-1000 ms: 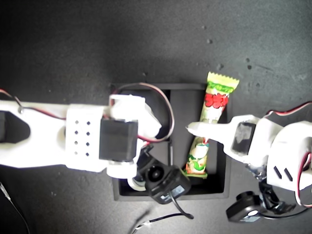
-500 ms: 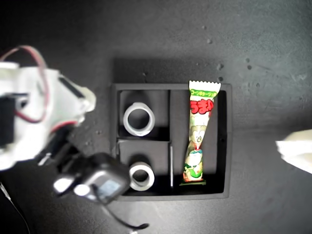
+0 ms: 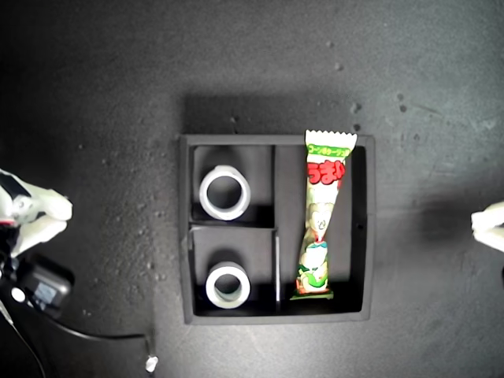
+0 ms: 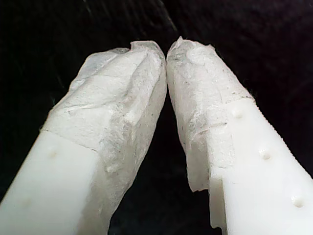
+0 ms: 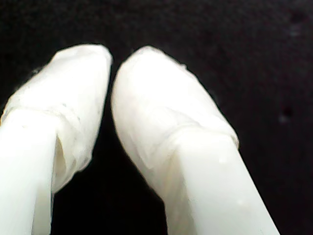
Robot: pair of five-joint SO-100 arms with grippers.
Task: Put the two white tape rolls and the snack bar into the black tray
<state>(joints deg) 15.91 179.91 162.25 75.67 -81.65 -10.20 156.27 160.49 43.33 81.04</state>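
The black tray [image 3: 361,228] sits in the middle of the exterior view. One white tape roll [image 3: 224,193] lies in a small section and another tape roll [image 3: 227,285] in the small section below it. The snack bar [image 3: 321,216] lies lengthwise in the long section, its upper crimped end over the tray's wall. My first gripper [image 4: 166,49] is shut on nothing, with only dark surface beyond it. My second gripper [image 5: 111,56] is also shut and empty. Neither wrist view shows the tray or its contents.
One arm's white fingers [image 3: 43,214] poke in at the exterior view's left edge, with a black camera [image 3: 43,290] and a cable [image 3: 102,337] below them. Another arm's white tip [image 3: 490,224] shows at the right edge. Which arm is which cannot be told. The dark mat [image 3: 252,63] surrounds the tray.
Both arms have pulled back from over the tray to the exterior view's side edges. The snack bar, held tilted a second ago, now lies in the long section.
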